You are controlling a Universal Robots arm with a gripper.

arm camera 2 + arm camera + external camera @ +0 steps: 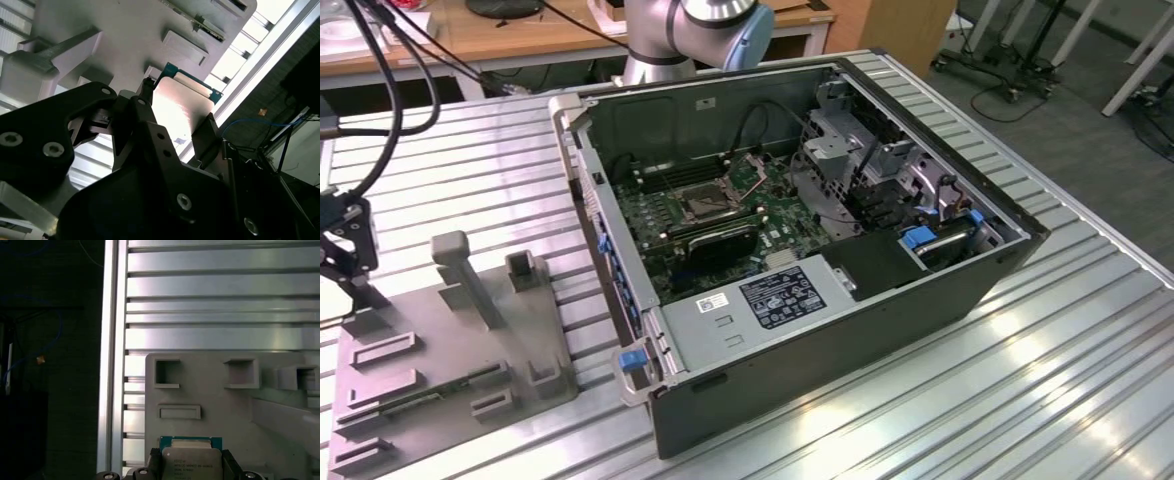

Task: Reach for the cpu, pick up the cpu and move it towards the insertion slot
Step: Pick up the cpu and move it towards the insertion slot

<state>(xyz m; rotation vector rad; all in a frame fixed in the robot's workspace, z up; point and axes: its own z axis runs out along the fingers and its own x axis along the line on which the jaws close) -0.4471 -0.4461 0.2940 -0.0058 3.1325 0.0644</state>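
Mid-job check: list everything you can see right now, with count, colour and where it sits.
cpu: one, silver face on a green board, between the gripper's fingers near the grey tray's edge; I cannot tell whether it is lifted clear.
grey tray: one, grey, on the table at the exterior view's left.
circuit strip: one, green, lying on the tray.
computer case: one, black, open, mid-table.
motherboard: one, green, inside the case.
insertion slot: one, black with a silvery frame, on the motherboard.
table: one, ribbed silver metal.
desk: one, wooden, behind the table.
arm: one, silver-grey, behind the case.
gripper: one, black, shut on the cpu.
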